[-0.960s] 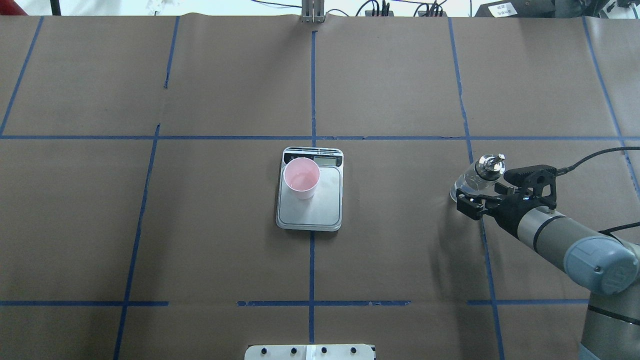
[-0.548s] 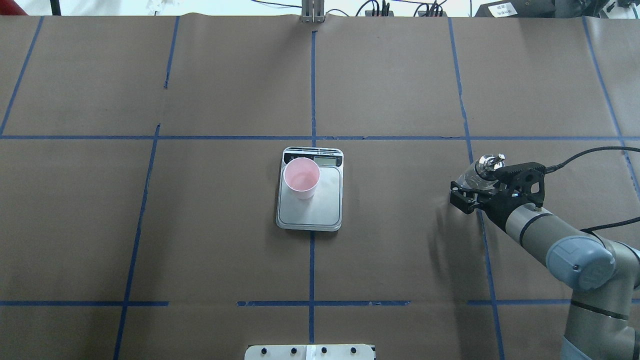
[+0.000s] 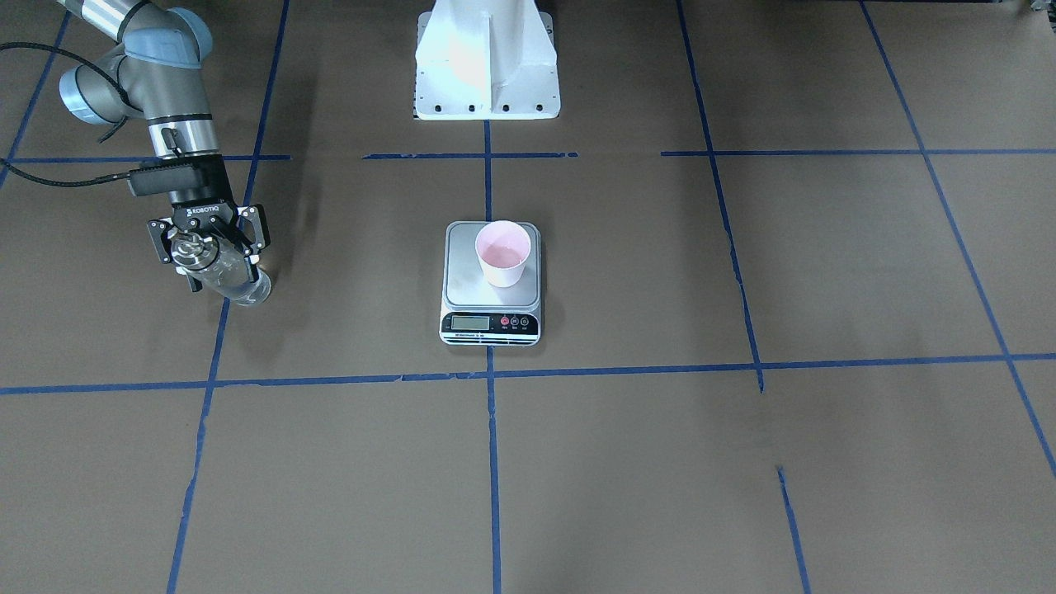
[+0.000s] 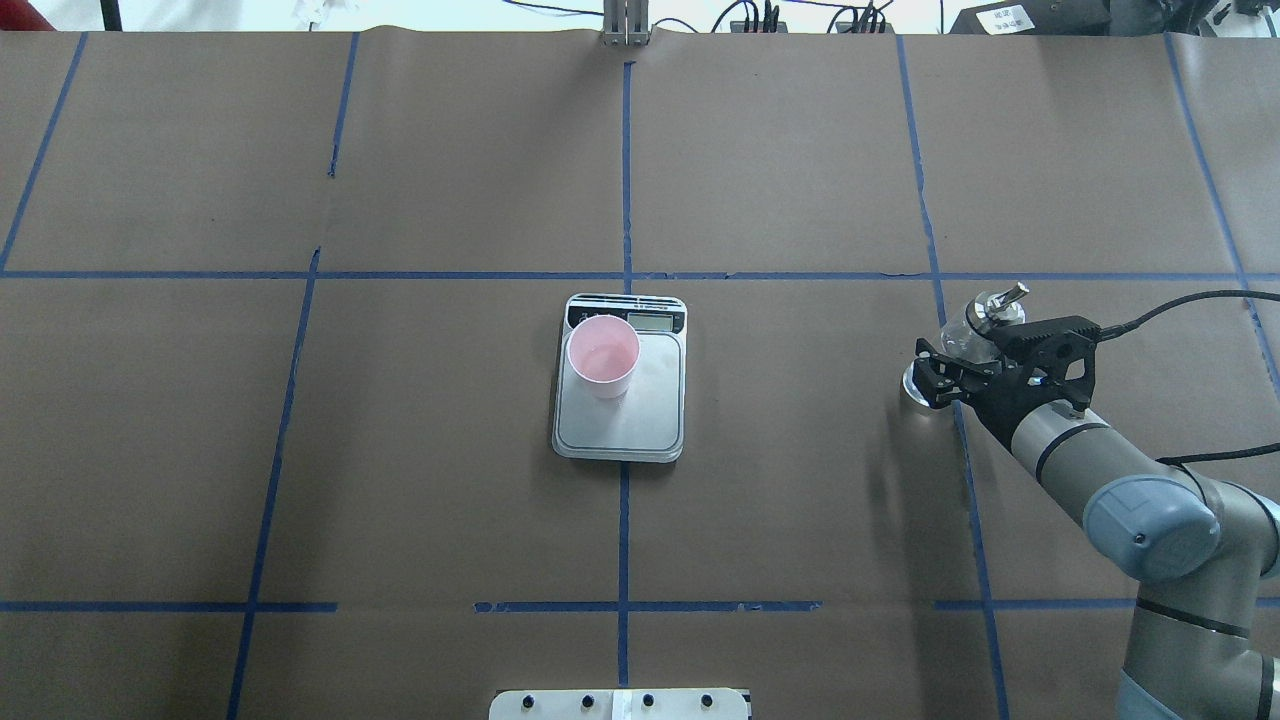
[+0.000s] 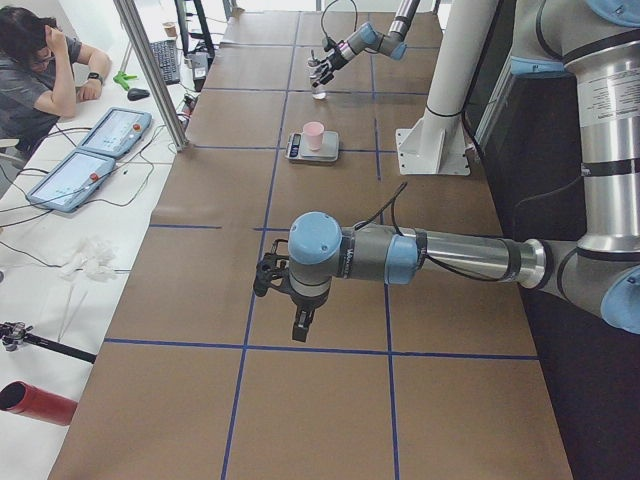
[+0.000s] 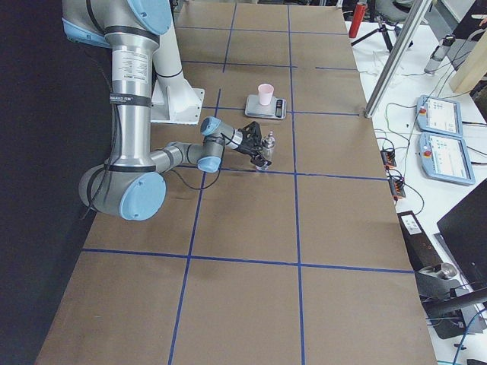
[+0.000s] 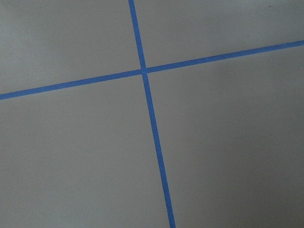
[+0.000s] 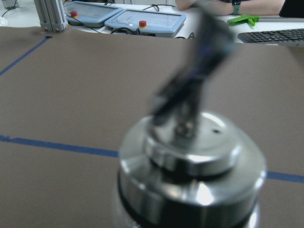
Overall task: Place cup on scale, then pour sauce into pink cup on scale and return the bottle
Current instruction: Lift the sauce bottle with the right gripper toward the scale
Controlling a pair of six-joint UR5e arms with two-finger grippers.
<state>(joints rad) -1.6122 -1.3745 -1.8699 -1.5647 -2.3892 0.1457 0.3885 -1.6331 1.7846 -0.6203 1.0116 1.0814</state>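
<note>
front-facing view: the right gripper [image 3: 220, 271] is low at the tabletop [image 3: 742, 462], its jaws closing around the glass body of the bottle [image 3: 238, 282], with the silver cap [image 3: 191, 250] up, just under the wrist. well apart, at mid-table, the cup [image 3: 503, 252] stands upright on the scale [image 3: 469, 285]. it is on the half of the silver platform toward the robot's left, and the display strip is on the side away from the robot.

overhead view: the bottle [image 4: 958, 336] is beside a blue tape line [image 4: 928, 240] on the robot's right, its spout angled away from the robot. the jaws are on both sides of it. whether its base touches the tabletop cannot be told here. the cup [image 4: 603, 355] and scale [image 4: 640, 415] sit on the centre tape line, neither arm touching them.

exterior left view: the near left arm reaches over bare brown paper, with the left gripper [image 5: 265, 278] above the tabletop and well apart from the scale – whether its jaws are open or closed cannot be told. a seated person [image 5: 35, 60] is at the far side of the table.

exterior right view: the bottle [image 6: 267, 150] looks upright in the right gripper's jaws, base at the paper.

left wrist view: only brown tabletop and a crossing of blue tape [image 7: 144, 71].

right wrist view: the bottle's cap [image 8: 190, 161] fills the lower frame, a blurred spout rising from it.
</note>
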